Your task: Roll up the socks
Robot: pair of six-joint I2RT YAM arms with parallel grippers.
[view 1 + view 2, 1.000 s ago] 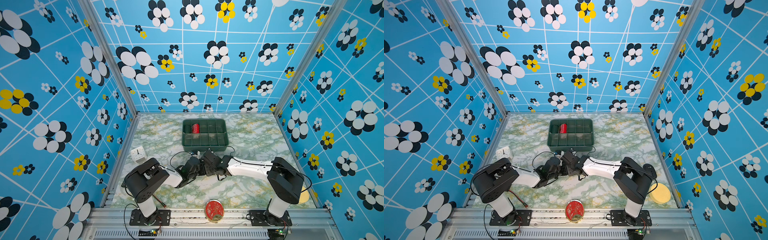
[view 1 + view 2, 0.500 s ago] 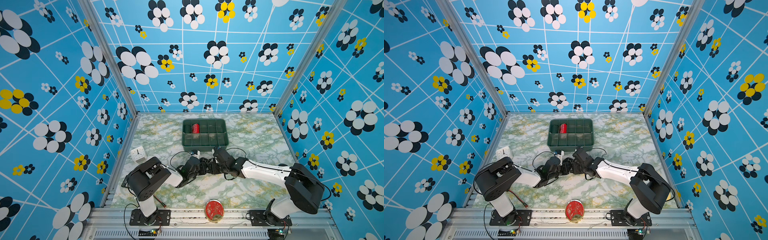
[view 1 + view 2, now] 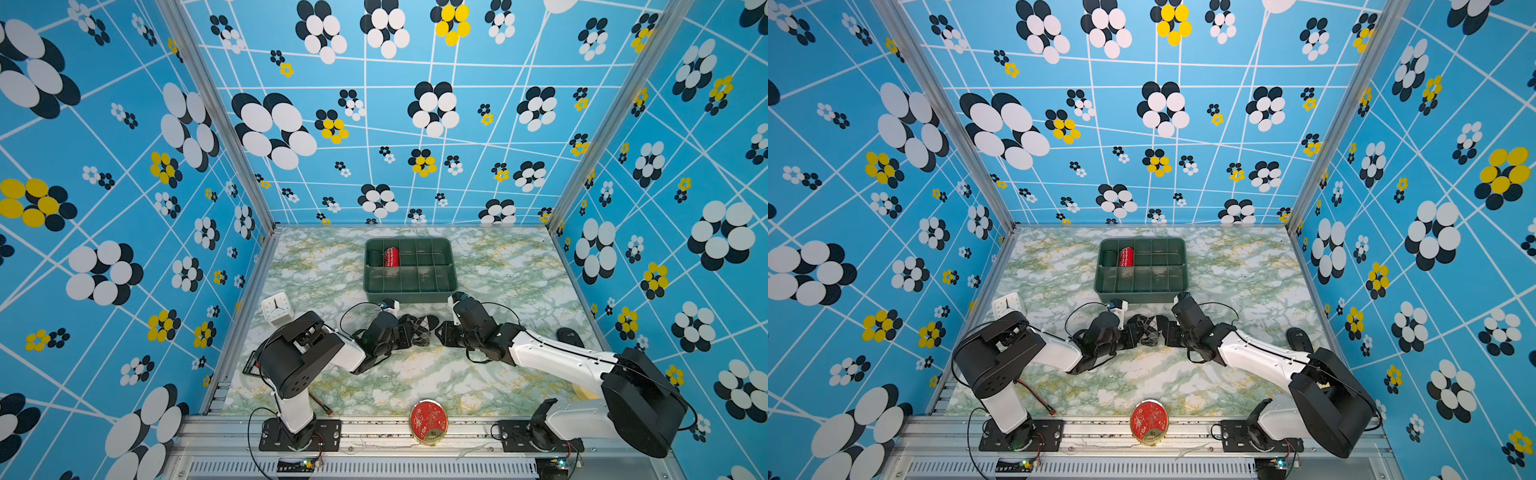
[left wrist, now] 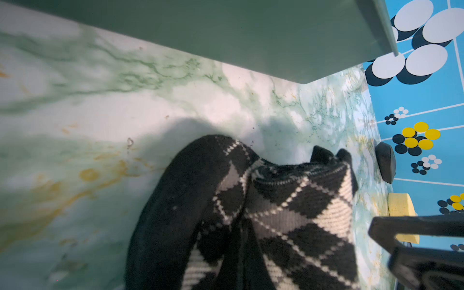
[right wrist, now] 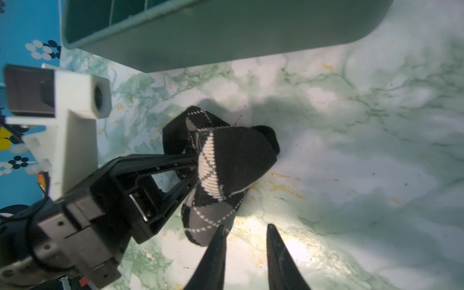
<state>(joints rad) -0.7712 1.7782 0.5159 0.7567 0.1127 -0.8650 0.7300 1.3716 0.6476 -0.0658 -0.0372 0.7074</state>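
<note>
socks [image 5: 221,163] between left fingers [image 5: 155,160]

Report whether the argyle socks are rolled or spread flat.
Neither: the argyle socks are a loosely folded bundle, pinched in the shut left tool, black toe end sticking out loose.

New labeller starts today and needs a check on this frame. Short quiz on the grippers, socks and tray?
1. True or false: the left gripper is shut on the socks.
2. Pick one. The right gripper is: A) shut on the socks; B) open, holding nothing; C) out of every view.
3. Fill in: the red roll lies in the green ___.

Key:
1. True
2. B
3. tray
</note>
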